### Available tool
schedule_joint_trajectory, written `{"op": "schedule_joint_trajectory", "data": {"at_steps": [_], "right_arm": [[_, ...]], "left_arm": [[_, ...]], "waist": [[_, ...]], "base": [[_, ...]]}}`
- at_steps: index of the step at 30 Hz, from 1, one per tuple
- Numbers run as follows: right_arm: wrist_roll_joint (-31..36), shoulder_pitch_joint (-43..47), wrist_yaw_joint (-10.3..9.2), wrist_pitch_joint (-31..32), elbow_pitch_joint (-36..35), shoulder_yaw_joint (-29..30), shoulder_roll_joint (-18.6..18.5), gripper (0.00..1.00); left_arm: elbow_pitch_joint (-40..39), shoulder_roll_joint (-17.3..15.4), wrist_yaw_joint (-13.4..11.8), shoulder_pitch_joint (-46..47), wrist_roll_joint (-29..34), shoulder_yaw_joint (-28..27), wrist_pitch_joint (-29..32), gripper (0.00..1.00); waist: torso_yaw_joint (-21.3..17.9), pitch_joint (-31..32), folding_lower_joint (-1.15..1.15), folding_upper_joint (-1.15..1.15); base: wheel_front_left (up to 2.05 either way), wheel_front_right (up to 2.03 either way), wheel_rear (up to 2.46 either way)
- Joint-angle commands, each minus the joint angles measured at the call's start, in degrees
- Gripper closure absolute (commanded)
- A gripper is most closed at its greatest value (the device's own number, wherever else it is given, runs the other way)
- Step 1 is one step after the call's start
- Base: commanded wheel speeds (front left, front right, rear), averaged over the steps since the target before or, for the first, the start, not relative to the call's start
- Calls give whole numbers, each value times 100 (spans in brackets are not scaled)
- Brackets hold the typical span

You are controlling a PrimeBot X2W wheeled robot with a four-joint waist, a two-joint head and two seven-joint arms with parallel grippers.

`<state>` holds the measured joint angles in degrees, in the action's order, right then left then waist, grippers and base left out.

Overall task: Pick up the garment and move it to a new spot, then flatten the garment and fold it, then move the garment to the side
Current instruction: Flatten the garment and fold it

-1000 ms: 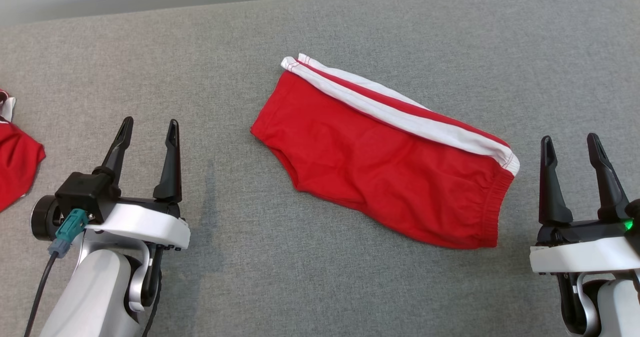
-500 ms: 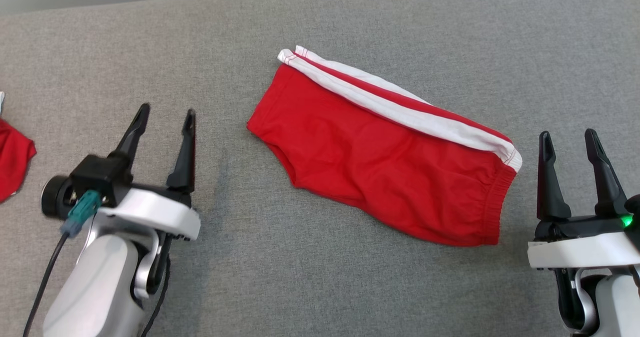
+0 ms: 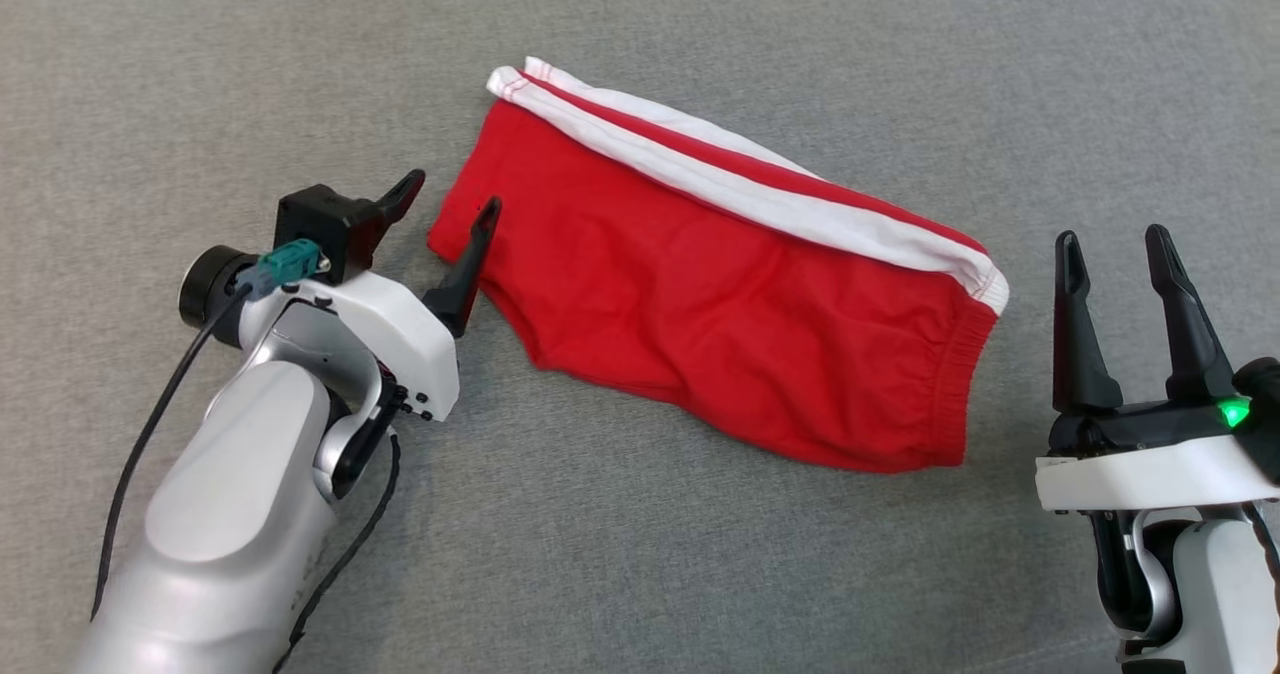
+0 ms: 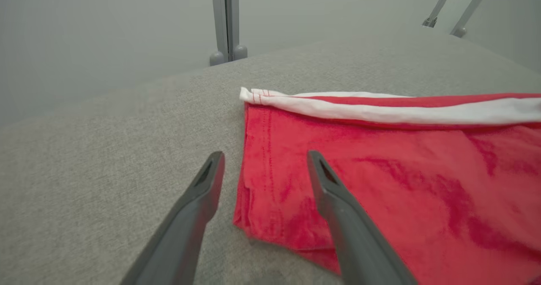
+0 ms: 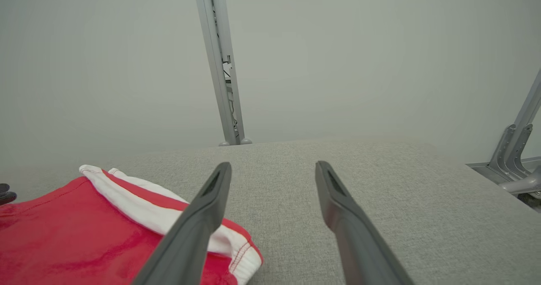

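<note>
Straddling hem of shorts (image 3: 720,294) with left gripper (image 3: 453,190), jaws wide, empty, set to pinch; holding right gripper (image 3: 1112,235) aside, equally wide, empty.

Bright, even light, faint shadow beneath the left claw (image 3: 453,190), hazy wrist-view backgrounds.

garment (image 3: 700,294): red, two white stripes along one edge; surface (image 3: 700,574): grey, seemingly heathered weave

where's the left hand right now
In the head view the left hand is left of centre, open, at the left end of the shorts, with one finger over the red cloth and the other over the grey table.
</note>
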<state>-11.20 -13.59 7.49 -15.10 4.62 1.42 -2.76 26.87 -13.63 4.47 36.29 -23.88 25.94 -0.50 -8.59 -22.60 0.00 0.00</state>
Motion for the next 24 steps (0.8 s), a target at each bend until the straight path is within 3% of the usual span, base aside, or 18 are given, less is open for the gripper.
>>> {"op": "schedule_joint_trajectory", "data": {"at_steps": [1, 13, 14, 15, 16, 24], "right_arm": [[-65, -61, 0, -8, 14, -2, -29, 0], [-178, -77, 0, -7, 77, 3, -28, 0], [-206, -86, 0, -7, 80, -4, -28, 0], [-206, -86, 0, -7, 80, -4, -28, 0], [-198, -89, 0, -7, 87, -6, -28, 0], [-195, -5, 0, -6, 76, 85, -28, 0]], "left_arm": [[207, -24, 55, 174, -41, 19, 79, 0], [1497, 116, 210, 509, -280, 376, 967, 0], [1530, 125, 213, 509, -284, 392, 979, 17], [1530, 125, 213, 509, -284, 392, 979, 17], [1540, 135, 183, 525, -301, 371, 926, 100], [1517, 181, -85, 267, -541, 104, 628, 100]], "waist": [[-103, -73, 0, 0], [-209, -98, 0, 0], [-205, -88, 0, 0], [-205, -88, 0, 0], [-201, -81, 0, 0], [-76, 16, 0, 0]], "base": [[0, 0, 0], [0, 0, 0], [0, 0, 0], [0, 0, 0], [0, 0, 0], [0, 0, 0]]}}
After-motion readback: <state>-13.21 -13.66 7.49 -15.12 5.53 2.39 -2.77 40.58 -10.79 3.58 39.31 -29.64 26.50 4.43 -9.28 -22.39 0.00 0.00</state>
